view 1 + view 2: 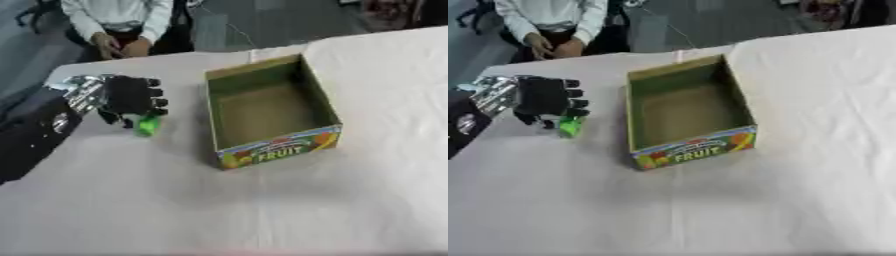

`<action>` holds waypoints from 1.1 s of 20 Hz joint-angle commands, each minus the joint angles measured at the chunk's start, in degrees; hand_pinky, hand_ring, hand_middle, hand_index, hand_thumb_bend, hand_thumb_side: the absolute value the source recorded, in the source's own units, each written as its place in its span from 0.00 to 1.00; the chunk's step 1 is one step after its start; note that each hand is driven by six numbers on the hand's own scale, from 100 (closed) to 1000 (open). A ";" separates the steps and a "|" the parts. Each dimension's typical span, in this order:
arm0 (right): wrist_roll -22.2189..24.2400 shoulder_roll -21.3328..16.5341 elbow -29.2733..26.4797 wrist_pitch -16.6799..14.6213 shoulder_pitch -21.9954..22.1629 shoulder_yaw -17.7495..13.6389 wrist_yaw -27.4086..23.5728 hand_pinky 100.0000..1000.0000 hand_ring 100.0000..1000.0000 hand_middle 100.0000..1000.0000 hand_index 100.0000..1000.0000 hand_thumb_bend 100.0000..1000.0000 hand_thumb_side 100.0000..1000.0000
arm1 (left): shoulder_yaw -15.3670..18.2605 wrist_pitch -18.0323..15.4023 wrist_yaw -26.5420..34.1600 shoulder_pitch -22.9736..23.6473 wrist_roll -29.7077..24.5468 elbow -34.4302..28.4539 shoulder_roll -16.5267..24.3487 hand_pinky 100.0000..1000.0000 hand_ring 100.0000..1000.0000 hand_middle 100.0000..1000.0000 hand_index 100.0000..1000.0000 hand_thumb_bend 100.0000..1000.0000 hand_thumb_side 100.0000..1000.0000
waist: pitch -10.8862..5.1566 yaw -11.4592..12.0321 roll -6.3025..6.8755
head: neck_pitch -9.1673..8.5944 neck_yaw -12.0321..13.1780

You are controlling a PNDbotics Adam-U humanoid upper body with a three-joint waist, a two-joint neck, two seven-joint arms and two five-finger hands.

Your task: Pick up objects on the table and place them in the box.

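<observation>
A small bright green object (149,125) shows at the left of the white table, just under my left hand (131,97). The black hand comes in from the left edge on a silver wrist, back upward. Its fingers are spread above the green object and the thumb sits beside it, but most of the object is in sight. The open cardboard box (320,92) with a colourful FRUIT label on its near wall stands at the centre, a short way to the hand's right. Only bare brown floor shows inside it. My right hand is in neither view.
A white cloth covers the table (262,210). Its far edge runs just behind the box. A seated person shows beyond that edge at the upper left, away from the task's things.
</observation>
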 commanded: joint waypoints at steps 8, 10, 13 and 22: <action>0.03 -0.45 -0.68 -0.23 -1.48 -0.17 -0.06 0.31 0.40 0.49 0.62 0.00 0.64 | 1.33 -15.58 -4.43 -0.90 16.15 0.54 0.27 0.70 0.66 0.76 0.91 1.00 0.26 | -0.33 -0.02 -0.64 | -0.59 1.11; 0.05 -0.37 -0.68 -0.24 -1.56 -0.15 -0.06 0.31 0.40 0.49 0.62 0.00 0.64 | 1.52 -15.58 -4.98 -0.87 16.15 0.82 0.05 0.70 0.66 0.76 0.91 1.00 0.25 | -0.24 -0.09 -0.70 | -0.72 1.27; 0.03 -0.27 -0.68 -0.23 -1.60 -0.19 -0.05 0.31 0.40 0.49 0.62 0.00 0.64 | 1.90 -15.58 -5.61 -0.95 16.15 1.16 -0.26 0.70 0.64 0.75 0.90 1.00 0.22 | -0.09 -0.08 -0.82 | -0.82 1.43; 0.08 0.00 -0.68 -0.29 -1.71 -0.12 0.08 0.30 0.40 0.49 0.62 0.00 0.64 | 2.72 -15.58 -5.89 -0.91 16.15 1.52 -1.39 0.69 0.60 0.72 0.88 1.00 0.19 | 0.39 -0.37 -1.22 | -1.18 1.72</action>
